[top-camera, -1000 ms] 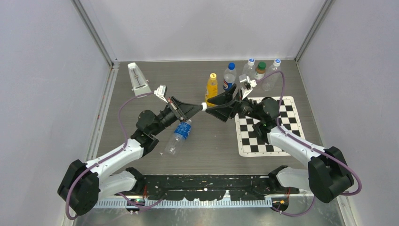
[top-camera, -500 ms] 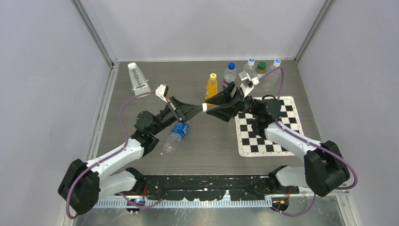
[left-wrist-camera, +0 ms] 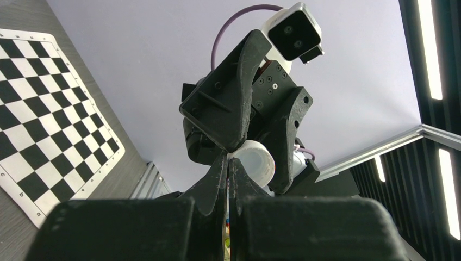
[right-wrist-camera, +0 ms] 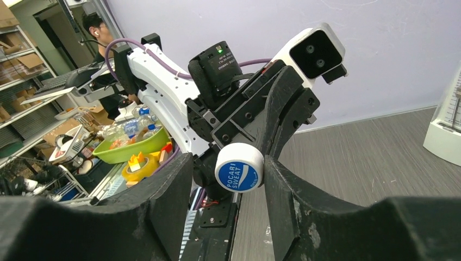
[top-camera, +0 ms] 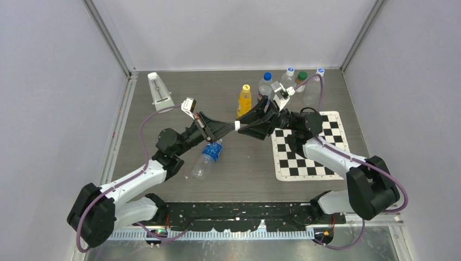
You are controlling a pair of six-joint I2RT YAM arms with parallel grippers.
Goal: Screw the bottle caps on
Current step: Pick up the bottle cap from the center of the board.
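Bottles (top-camera: pixel 244 101), five upright behind and one lying below, surround shut left hand (left-wrist-camera: pixel 228 162) pinching cap (right-wrist-camera: pixel 239 167) inside half-open right hand (right-wrist-camera: pixel 225 159).

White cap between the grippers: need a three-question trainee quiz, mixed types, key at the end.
1. True or false: the right gripper has both fingers clamped against the white cap.
2. The blue-labelled clear bottle is: A) standing upright, B) lying on its side on the table, C) hanging in mid-air.
3. What words are printed on the cap's top?
Key: 1 false, the right wrist view shows a gap on one side; 2 B; 3 POCARI SWEAT.
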